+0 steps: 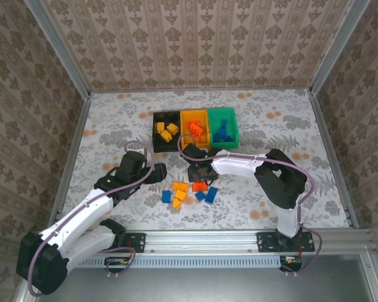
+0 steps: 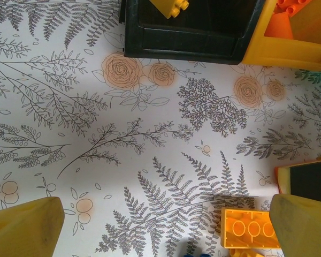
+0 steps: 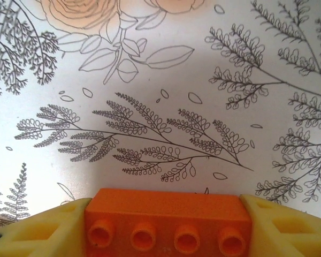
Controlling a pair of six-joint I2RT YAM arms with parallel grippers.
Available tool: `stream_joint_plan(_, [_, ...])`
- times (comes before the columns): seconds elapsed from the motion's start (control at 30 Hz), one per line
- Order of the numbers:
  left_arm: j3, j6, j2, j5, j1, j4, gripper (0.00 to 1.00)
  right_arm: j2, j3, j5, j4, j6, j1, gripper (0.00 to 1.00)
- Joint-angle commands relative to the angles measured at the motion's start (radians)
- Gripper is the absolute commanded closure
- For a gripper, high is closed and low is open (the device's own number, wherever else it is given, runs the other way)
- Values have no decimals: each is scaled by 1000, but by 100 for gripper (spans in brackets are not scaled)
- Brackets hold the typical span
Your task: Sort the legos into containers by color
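Three containers stand in a row at the back: a black bin [image 1: 155, 141] with yellow legos, a yellow-orange bin [image 1: 194, 112] with red-orange ones, and a green bin [image 1: 222, 145] with blue ones. Loose legos lie in front: yellow-orange [image 1: 180, 187] and blue [image 1: 211, 195]. My right gripper [image 3: 166, 233] is shut on a red-orange lego [image 3: 166, 214], its fingers [image 3: 289, 230] pressed against both ends. That lego [image 1: 199, 186] is at the pile's back edge. My left gripper [image 2: 163, 230] stands open over bare table, left of a yellow-orange lego [image 2: 249, 227].
The black bin [image 2: 187, 32] and the yellow-orange bin [image 2: 289, 51] sit just ahead of the left gripper. Metal rails and patterned walls enclose the table. The right arm [image 1: 239, 165] reaches in from the right, below the bins.
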Motion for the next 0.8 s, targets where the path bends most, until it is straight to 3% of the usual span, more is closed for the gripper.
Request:
stream_joint_plan(0.0, [-4,-9,-11,13,8,4,0,-103,-1,38,18,-42,-17,48])
stream_joint_plan(0.23, [8,6,-9,20,7,1,0,-131,172,23,-7,-131,-104,48])
stream_joint_plan(0.67, [34,50,73,71,3,-13,5,268,700,102,-139,-226,-199,44])
stream_joint_plan(0.77, [36,58,88,81,-1,-13,4,317,767,94,-161,-223,-199,35])
